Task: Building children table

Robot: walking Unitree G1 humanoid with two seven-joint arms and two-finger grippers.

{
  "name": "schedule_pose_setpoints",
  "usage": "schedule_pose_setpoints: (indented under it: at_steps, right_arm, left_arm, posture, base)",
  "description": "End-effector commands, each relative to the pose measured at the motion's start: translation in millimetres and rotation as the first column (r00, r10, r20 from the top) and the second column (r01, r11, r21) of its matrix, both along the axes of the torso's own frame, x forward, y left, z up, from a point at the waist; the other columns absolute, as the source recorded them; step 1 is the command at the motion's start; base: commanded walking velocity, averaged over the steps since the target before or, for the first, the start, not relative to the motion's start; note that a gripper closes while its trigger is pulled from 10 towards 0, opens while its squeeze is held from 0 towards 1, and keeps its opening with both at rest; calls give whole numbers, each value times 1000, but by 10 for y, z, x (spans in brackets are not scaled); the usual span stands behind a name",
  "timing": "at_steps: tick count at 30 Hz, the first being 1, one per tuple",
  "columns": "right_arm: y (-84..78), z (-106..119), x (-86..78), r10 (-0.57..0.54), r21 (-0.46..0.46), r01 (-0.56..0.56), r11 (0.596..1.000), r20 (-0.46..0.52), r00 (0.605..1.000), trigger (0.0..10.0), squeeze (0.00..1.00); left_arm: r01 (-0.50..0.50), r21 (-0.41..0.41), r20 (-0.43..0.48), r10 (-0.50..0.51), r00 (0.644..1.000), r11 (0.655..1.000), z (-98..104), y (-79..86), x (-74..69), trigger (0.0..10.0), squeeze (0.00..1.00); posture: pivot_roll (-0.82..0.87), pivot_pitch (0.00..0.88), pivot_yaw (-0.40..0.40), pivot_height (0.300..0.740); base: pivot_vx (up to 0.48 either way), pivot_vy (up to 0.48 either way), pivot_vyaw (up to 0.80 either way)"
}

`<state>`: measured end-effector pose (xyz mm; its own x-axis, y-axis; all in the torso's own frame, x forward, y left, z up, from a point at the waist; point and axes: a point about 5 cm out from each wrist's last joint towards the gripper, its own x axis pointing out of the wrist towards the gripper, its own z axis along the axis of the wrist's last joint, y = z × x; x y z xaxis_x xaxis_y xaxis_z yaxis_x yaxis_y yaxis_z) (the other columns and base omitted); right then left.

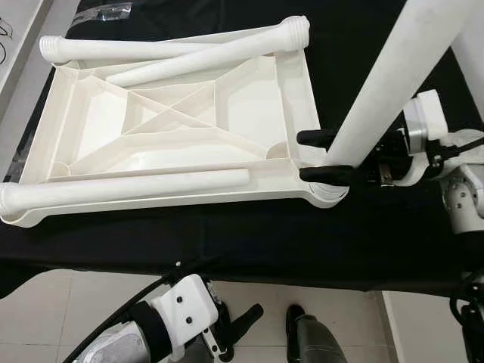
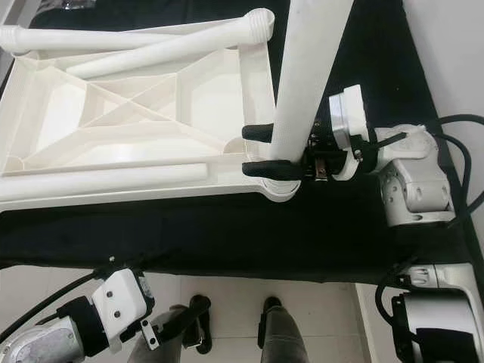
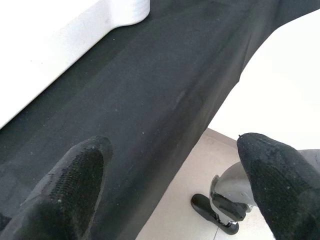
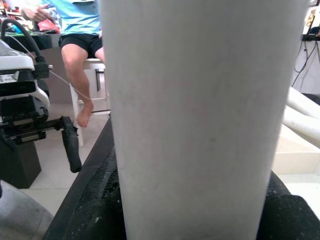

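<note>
A white plastic table top lies upside down on a black cloth. Three white legs lie on it: one along the far edge, one slanting, one along the near edge. My right gripper is shut on a fourth leg, holding it upright over the top's near right corner. In the right wrist view that leg stands between the black pads. My left gripper hangs open below the table's near edge, its fingers apart with nothing between them.
The black cloth covers the work table and drapes over its near edge. Pale tiled floor lies below, with my own leg and foot on it. A person sits on a white stool off to the side.
</note>
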<state>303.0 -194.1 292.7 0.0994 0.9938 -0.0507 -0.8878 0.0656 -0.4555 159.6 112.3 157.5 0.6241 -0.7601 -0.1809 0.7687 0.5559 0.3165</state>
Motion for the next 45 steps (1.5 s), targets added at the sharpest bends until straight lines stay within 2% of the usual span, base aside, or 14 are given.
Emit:
schedule_pose_setpoints:
  at_steps: [1, 13, 15, 19, 21, 22, 23, 24, 25, 26, 27, 34, 40, 45]
  right_arm:
    - [-1, -221, 42, -23, -42, 19, 999, -112, 993, 10000, 0]
    - [-30, -307, 111, -212, 5, 216, 976, -165, 963, 10000, 0]
    - [-54, -450, 65, -377, 12, 387, 922, -206, 903, 10000, 0]
    - [-17, -634, -54, -498, 8, 516, 857, -250, 831, 10000, 0]
    - [208, -990, -294, -673, -14, 708, 706, -323, 665, 10000, 0]
    - [341, -1242, -461, -831, -97, 855, 509, -316, 459, 10000, 0]
    - [341, -1242, -461, -831, -97, 855, 509, -316, 459, 10000, 0]
    - [391, -1353, -584, -910, -144, 927, 347, -289, 296, 10000, 0]
    - [391, -1353, -584, -910, -144, 927, 347, -289, 296, 10000, 0]
    - [593, -1388, -611, -919, -121, 949, 290, -311, 241, 10000, 0]
    - [772, -1372, -565, -907, -89, 952, 293, -341, 248, 10000, 0]
    - [1026, -1307, -225, -874, -4, 944, 329, -379, 303, 10000, 0]
    - [929, -1389, -160, -911, -39, 973, 227, -362, 198, 10000, 0]
    - [850, -1438, -145, -930, -55, 986, 157, -345, 129, 10000, 0]
  left_arm:
    - [8, 24, -11, -8, 1000, 1000, -24, 7, -41, 10000, 0]
    - [7, 13, -8, -7, 1000, 1000, -37, -30, -19, 10000, 0]
    - [6, 9, -6, -6, 1000, 1000, -49, -44, -9, 10000, 0]
    - [5, 6, -5, -5, 1000, 1000, -56, -50, -1, 10000, 0]
    - [5, 5, -5, -5, 1000, 1000, -69, -53, 16, 10000, 0]
    - [4, 6, -3, -4, 1000, 1000, -78, -49, 29, 10000, 0]
    - [4, 6, -3, -4, 1000, 1000, -78, -49, 29, 10000, 0]
    - [4, 6, -3, -4, 1000, 1000, -84, -46, 38, 10000, 0]
    - [4, 6, -3, -4, 1000, 1000, -84, -46, 38, 10000, 0]
    - [2, 8, 3, -2, 1000, 1000, -96, -49, 65, 10000, 0]
    - [-2, 11, 8, 2, 1000, 1000, -112, -53, 95, 10000, 0]
    - [-51, 4, 31, 51, 998, 999, -135, -14, 248, 10000, 0]
    - [-147, -33, 90, 149, 985, 989, 1, 141, 465, 10000, 0]
    - [-209, -142, 200, 235, 951, 968, 464, 352, 725, 10000, 0]
  posture:
    - [160, 414, 95, 740]
    - [139, 403, 77, 740]
    - [122, 394, 63, 740]
    - [115, 392, 57, 740]
    - [109, 376, 55, 740]
    - [100, 371, 51, 740]
    - [100, 371, 51, 740]
    - [100, 371, 51, 740]
    - [100, 371, 51, 740]
    - [100, 345, 63, 740]
    - [100, 329, 66, 740]
    - [102, 261, 51, 740]
    - [110, 216, 44, 740]
    - [115, 182, 53, 740]
  base:
    - [0, 0, 0]
    - [0, 0, 0]
    - [0, 0, 0]
    - [0, 0, 0]
    - [0, 0, 0]
    - [0, 0, 0]
    - [0, 0, 0]
    - [0, 0, 0]
    - [0, 0, 0]
    - [0, 0, 0]
    - [0, 0, 0]
    - [0, 0, 0]
    - [0, 0, 0]
    - [0, 0, 0]
